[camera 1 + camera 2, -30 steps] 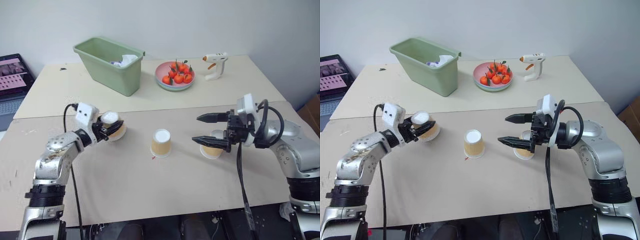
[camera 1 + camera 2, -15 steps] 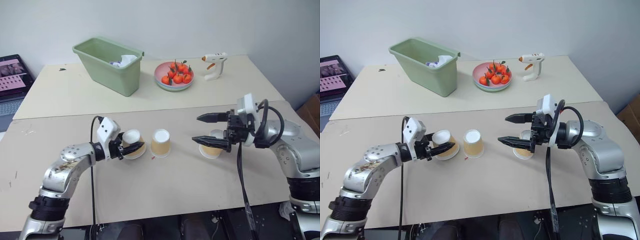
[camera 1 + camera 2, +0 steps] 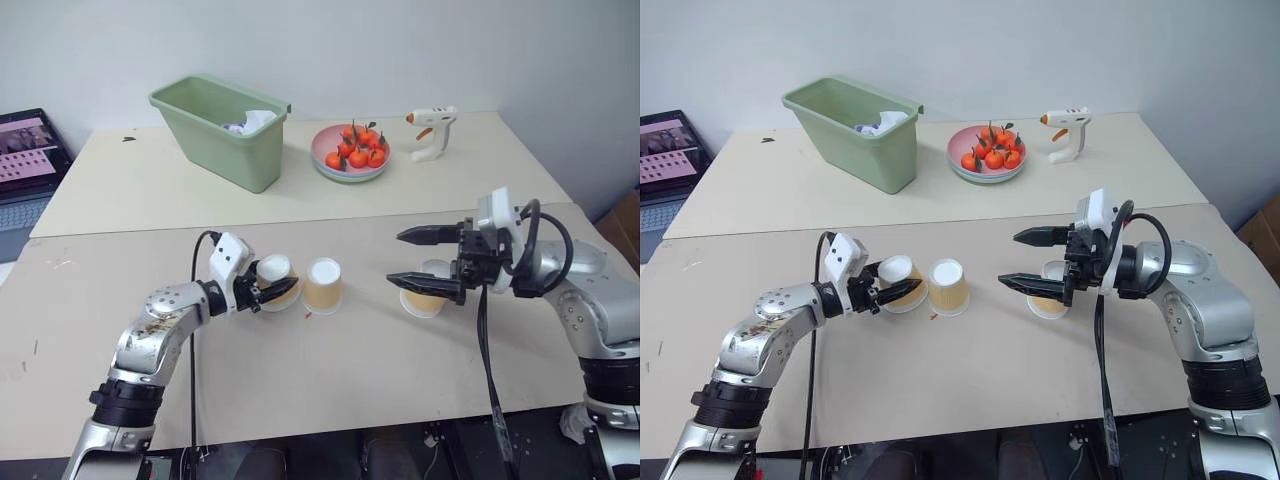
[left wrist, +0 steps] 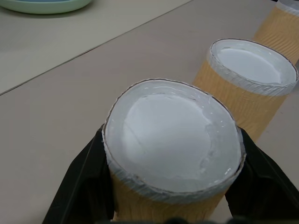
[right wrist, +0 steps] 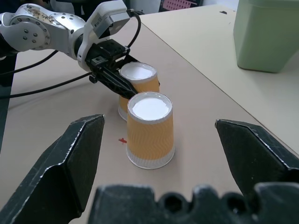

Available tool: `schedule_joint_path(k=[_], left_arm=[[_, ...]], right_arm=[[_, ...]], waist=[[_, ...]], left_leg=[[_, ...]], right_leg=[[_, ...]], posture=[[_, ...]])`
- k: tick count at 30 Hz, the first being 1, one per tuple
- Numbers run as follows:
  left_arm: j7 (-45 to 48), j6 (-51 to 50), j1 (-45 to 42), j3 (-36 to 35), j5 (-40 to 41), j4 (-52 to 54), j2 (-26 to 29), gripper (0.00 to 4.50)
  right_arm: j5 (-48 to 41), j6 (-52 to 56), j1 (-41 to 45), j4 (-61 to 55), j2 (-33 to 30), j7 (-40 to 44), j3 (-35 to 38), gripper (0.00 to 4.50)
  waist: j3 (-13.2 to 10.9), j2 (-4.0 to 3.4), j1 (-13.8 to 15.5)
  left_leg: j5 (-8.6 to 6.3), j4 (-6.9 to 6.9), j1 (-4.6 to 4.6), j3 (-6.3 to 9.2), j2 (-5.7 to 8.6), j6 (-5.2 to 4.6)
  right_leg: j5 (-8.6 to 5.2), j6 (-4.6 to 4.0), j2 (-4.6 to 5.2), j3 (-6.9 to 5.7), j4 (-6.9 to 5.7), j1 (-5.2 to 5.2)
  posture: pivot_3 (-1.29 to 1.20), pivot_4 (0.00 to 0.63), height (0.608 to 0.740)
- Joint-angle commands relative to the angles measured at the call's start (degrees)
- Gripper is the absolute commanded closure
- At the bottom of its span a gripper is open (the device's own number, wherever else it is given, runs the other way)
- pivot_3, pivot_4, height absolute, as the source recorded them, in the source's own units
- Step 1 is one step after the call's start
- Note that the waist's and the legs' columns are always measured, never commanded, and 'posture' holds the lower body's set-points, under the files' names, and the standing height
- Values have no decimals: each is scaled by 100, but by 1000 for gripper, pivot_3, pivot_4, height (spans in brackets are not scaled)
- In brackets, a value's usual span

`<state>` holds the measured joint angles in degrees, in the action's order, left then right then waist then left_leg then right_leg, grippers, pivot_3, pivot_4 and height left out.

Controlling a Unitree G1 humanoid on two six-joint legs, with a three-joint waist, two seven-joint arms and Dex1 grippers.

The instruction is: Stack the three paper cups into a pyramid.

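A wide beige tabletop (image 3: 330, 400) is seen, with a second, paler one butted against its far edge. On the far surface stand a green bin (image 3: 220, 128) with something white inside, a pink plate (image 3: 349, 166) heaped with small orange fruit (image 3: 357, 145), and a white glue gun (image 3: 431, 130).

The left hand (image 3: 268, 292) is stretched over the near tabletop, its two black fingers (image 4: 86, 179) set on either side of an upside-down paper cup (image 3: 276, 281). In the left wrist view the fingers are pressed against the ribbed sides of that cup just under its white base, so the cup is gripped. Whether its rim is resting on the tabletop or is slightly raised cannot be told.

Just beside the held cup, on its right, a second cup (image 3: 323, 286) is stood upside down on the tabletop; the two are close, and whether they touch cannot be told. A small red mark (image 5: 123, 140) is seen on the tabletop by it.

The right hand (image 3: 414, 258) is held above the tabletop, pointing toward the left, its fingers spread wide with nothing between them. The third cup (image 3: 426, 297) is seen behind and below the lower finger, partly hidden by it, well apart from the other two.
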<state>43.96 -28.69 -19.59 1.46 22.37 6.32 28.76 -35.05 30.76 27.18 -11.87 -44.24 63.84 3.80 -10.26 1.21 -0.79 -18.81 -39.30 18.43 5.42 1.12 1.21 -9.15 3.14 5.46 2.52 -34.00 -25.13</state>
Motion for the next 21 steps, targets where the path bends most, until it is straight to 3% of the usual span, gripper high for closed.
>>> schedule_joint_path(k=[1, 2, 3, 10, 21], left_arm=[[-23, -136, 53, 41, 54, 120, -58, 536], [-121, -116, 83, 15, 23, 157, -94, 138], [-237, -112, 104, -19, -1, 202, -147, 63], [-557, -545, 182, -623, 587, 922, -257, 63], [-919, -1595, -104, -2035, 2133, 2280, 439, 63]], right_arm=[[-135, 14, 33, -186, -106, -10, 261, 0], [-134, 9, 28, -181, -107, -10, 266, 0], [-137, 8, 25, -175, -107, -10, 270, 0], [-118, -5, 95, -93, -96, 20, 226, 0], [-48, -41, 247, 128, -33, 144, 113, 0]], waist=[[0, 0, -2], [0, 0, -2], [0, 0, -2], [0, 0, -18], [-1, 1, -14]], left_leg=[[0, 0, 0, 0, 0, 0], [0, 0, 1, 0, 0, 0], [0, 0, 1, 0, 0, 0], [0, 0, 1, 0, -1, 0], [0, 0, 1, 1, -1, 0]], right_leg=[[0, 0, 0, 0, 0, 0], [0, 0, 0, 0, 0, 0], [0, 0, 0, 0, 0, 0], [0, 0, 0, 0, 0, -2], [0, 0, -1, 0, 0, -2]], posture=[[0, 150, 725], [0, 150, 725], [0, 150, 725], [0, 150, 725], [0, 150, 725]])
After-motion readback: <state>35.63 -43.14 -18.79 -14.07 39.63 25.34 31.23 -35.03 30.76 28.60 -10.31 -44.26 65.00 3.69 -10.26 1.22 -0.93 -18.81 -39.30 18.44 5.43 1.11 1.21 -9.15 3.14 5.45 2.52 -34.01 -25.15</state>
